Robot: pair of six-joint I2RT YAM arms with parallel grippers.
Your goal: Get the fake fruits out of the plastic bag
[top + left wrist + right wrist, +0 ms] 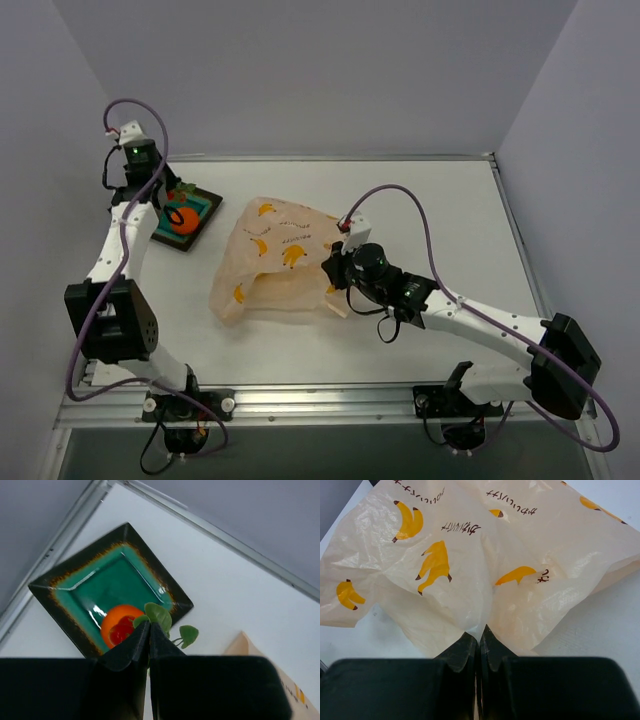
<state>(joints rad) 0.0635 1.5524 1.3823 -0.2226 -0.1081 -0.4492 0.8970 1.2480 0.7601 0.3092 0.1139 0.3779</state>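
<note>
The plastic bag (272, 252) lies crumpled mid-table. My right gripper (331, 268) is shut on its near right edge; in the right wrist view the film (470, 555) is pinched between the closed fingertips (479, 634). My left gripper (166, 200) hangs over the teal tray (205, 207), shut on the green leaves (159, 615) of the small red fruit (120, 631). The round orange fruit (116, 618) sits in the tray (95, 582), right behind the red one. It also shows in the top view (184, 220). The yellow-orange oval fruit is not in view.
The tray sits at the table's far left, near the metal edge rail (55, 545). A corner of the bag (250, 647) shows at the right of the left wrist view. Grey walls close in the back and sides.
</note>
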